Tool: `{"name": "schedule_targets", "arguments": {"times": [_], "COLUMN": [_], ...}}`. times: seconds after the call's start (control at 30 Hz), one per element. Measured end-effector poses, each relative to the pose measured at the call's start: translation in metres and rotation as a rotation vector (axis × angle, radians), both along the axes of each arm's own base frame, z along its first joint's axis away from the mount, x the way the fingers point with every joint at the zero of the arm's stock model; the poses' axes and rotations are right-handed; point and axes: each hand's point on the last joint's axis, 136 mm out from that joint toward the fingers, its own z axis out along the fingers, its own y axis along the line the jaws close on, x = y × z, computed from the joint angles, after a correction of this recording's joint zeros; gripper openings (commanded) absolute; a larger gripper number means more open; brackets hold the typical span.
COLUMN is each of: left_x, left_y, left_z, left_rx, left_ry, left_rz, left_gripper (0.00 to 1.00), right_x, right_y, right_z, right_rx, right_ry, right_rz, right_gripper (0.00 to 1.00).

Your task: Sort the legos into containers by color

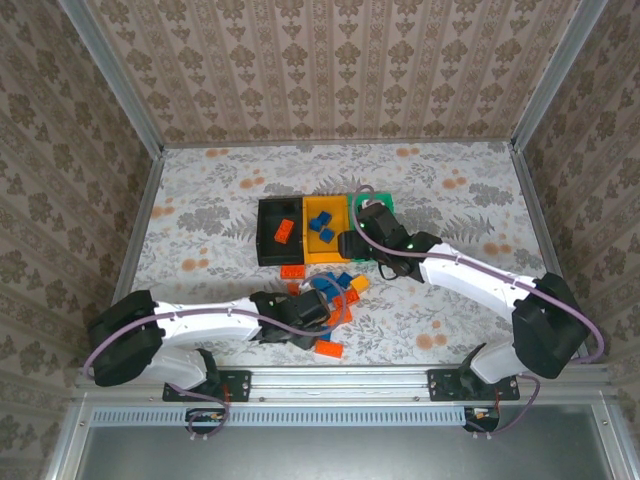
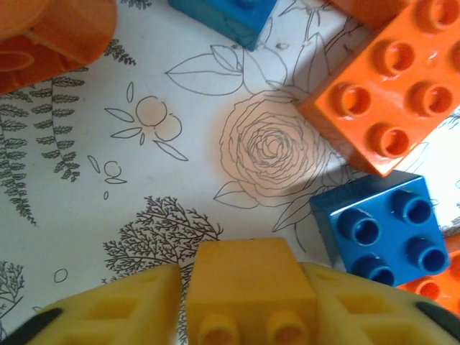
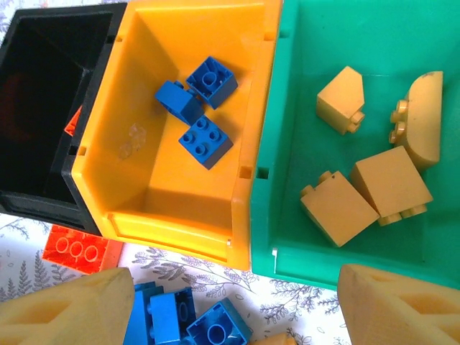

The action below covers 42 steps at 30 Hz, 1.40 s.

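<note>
I get bright, even light in all views, shadows faint. Glare spots on studs of orange brick (image 2: 392,90). Slight blur on yellow brick (image 2: 248,287) at bottom edge, close to lens. Inside of black bin (image 3: 32,198) too dark for me to read.

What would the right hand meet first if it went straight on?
Probably the front wall where the orange-yellow bin and the green bin join, though depth is unclear; the right hand may reach the tablecloth first.
</note>
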Motion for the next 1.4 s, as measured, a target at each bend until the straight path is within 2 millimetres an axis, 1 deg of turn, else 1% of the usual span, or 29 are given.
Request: {"name": "schedule_targets", "arguments": {"times": [0.07,0.17,0.27,0.4,0.5,0.57,0.67,0.73,0.87,0.97,1.07,1.13,1.27,1.33,1.4], "left_x": [0.0,0.003,0.017,0.053,0.085,0.105,0.135,0.157,0.194,0.214,0.228,0.234,0.242,0.242,0.242], "left_y": [0.0,0.004,0.004,-0.007,-0.022,-0.038,-0.068,-0.092,-0.139,-0.165,-0.188,-0.198,-0.213,-0.216,-0.217], "left_z": [0.002,0.012,0.036,0.084,0.114,0.128,0.14,0.144,0.144,0.14,0.13,0.121,0.106,0.105,0.108], "left_rx": [-0.003,-0.017,-0.077,-0.204,-0.28,-0.32,-0.358,-0.373,-0.4,-0.412,-0.417,-0.411,-0.398,-0.4,-0.41], "left_ry": [-0.005,-0.018,-0.052,-0.132,-0.188,-0.211,-0.227,-0.231,-0.229,-0.221,-0.207,-0.191,-0.161,-0.151,-0.151], "left_rz": [-0.002,0.007,0.043,0.101,0.123,0.121,0.102,0.081,0.038,0.016,-0.002,-0.011,-0.021,-0.026,-0.029], "left_gripper": [0.3,0.27,0.27,0.27,0.27,0.27,0.26,0.25,0.25,0.25,0.27,0.32,0.52,0.6,0.68], "right_x": [-0.001,-0.004,-0.008,-0.018,-0.028,-0.034,-0.044,-0.05,-0.061,-0.067,-0.071,-0.073,-0.075,-0.076,-0.076], "right_y": [-0.004,-0.012,-0.022,-0.038,-0.05,-0.058,-0.07,-0.077,-0.089,-0.095,-0.098,-0.1,-0.101,-0.101,-0.102], "right_z": [0.004,0.011,0.018,0.014,0.006,0.002,-0.004,-0.009,-0.017,-0.022,-0.025,-0.026,-0.027,-0.027,-0.029], "right_rx": [0.004,0.014,0.025,0.027,0.022,0.017,0.014,0.014,0.003,0.003,0.003,0.002,0.003,0.002,0.0], "right_ry": [-0.01,-0.031,-0.051,-0.056,-0.048,-0.045,-0.041,-0.036,-0.023,-0.016,-0.01,-0.008,-0.007,-0.007,-0.004], "right_rz": [-0.007,-0.023,-0.046,-0.082,-0.105,-0.123,-0.143,-0.157,-0.177,-0.187,-0.192,-0.194,-0.195,-0.195,-0.195], "right_gripper": [0.76,0.76,0.76,0.76,0.76,0.76,0.76,0.76,0.76,0.77,0.77,0.77,0.77,0.77,0.77]}}
